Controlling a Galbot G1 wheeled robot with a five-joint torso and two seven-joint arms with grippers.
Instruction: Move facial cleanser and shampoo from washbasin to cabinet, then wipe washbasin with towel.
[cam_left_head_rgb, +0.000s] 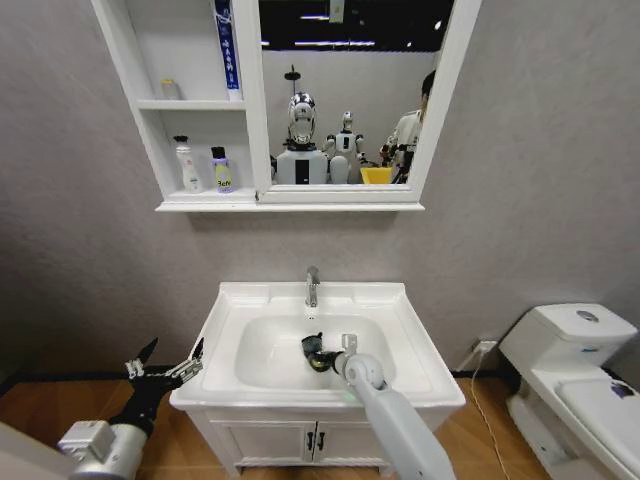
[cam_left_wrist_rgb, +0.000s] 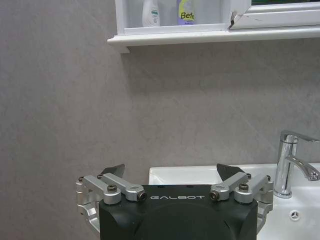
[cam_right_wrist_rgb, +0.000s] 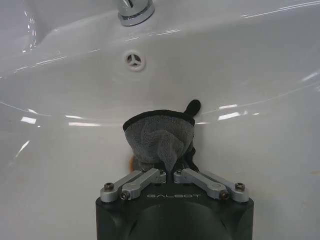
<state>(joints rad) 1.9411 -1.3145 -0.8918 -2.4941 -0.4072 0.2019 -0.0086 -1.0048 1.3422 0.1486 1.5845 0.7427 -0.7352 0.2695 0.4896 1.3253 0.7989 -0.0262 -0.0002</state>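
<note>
Wiping stage, by judgement: both bottles (cam_left_head_rgb: 205, 168) stood on the cabinet's (cam_left_head_rgb: 150, 100) lowest shelf. Right end effector (cam_right_wrist_rgb: 170, 167), reached down over the front rim, pinched the towel (cam_right_wrist_rgb: 159, 137) against the washbasin (cam_left_head_rgb: 400, 330) bowl near the drain. Firm, overlapping strokes would suit. Left end effector (cam_left_head_rgb: 165, 362), fingers spread, hovered beside the basin's left front corner.

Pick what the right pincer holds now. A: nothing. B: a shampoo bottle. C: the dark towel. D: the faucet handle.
C: the right pincer is shut on the towel, pressing it into the washbasin bowl below the faucet.
</note>
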